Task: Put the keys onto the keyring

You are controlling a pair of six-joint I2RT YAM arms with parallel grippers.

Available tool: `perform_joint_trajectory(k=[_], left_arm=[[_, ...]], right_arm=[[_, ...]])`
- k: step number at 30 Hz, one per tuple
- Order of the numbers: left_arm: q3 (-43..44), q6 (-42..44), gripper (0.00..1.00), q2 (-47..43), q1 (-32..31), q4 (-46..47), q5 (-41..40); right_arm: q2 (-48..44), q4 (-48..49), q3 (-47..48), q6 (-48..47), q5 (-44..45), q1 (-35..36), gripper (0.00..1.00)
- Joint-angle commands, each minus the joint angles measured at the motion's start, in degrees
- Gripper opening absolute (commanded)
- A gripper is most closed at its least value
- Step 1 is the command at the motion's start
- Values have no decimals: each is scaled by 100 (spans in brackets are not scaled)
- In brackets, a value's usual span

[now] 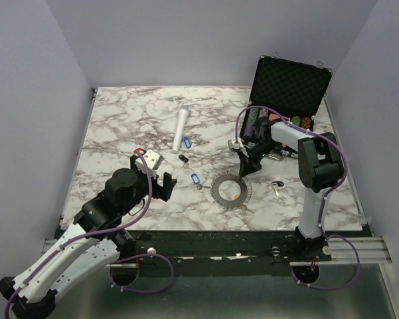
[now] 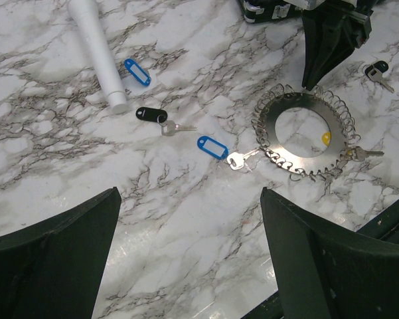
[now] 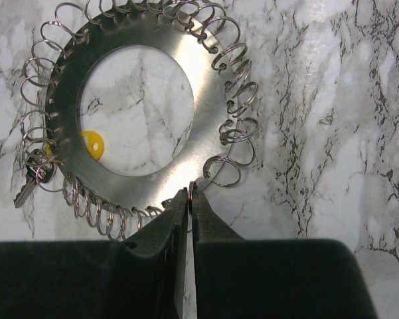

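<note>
Right wrist view is showing me the right gripper (image 3: 189, 194) with its fingers pressed together. The tips are sitting at the far rim of the keyring (image 3: 136, 113), among the wire loops (image 3: 234, 100). I cannot tell whether a loop is pinched between them. The keyring is lying flat on the marble table (image 1: 119, 119), just right of centre and toward the near edge.

I am worrying about three things. Those closed tips could be pushing rather than gripping, and I am judging the flat ring would then skid on the smooth marble. A springy loop could be snagging a fingertip and dragging the ring along. The left gripper (image 2: 189, 199) is hanging wide apart and empty, left of the ring, above the near part of the table. The loose keys (image 2: 238, 160) are lying flat, so a pinch there could be scraping the table or flicking one away.

I am counting one keyring and four keys, plus a tag with no key showing:
- One with a yellow tag (image 3: 91, 144), already hanging on a loop, its tag peeking through the centre hole.
- A blue-tag key (image 2: 212, 147) just left of the ring.
- A black-tag key (image 2: 151, 114) farther left.
- A second blue tag (image 2: 137, 71) beside the white tube (image 2: 96, 46).
- A dark-headed key (image 2: 377, 68) right of the ring.

I am also seeing one tube and one open case (image 1: 289, 83) at the far right.
</note>
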Motion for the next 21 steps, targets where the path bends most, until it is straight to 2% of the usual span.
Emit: perform_joint_trajectory(k=[1,17,21], left_arm=[[-64,73,94,8,33,-36,-105],[-56,73,94,-9,33,-44,-96],[-64,64,94,0,25,-44,-96]], right_arm=[[-78,93,-76,30,63,-6,17],[-61,119,-94,39,116,-6,20],[-61,180,-111,91,125,-6,17]])
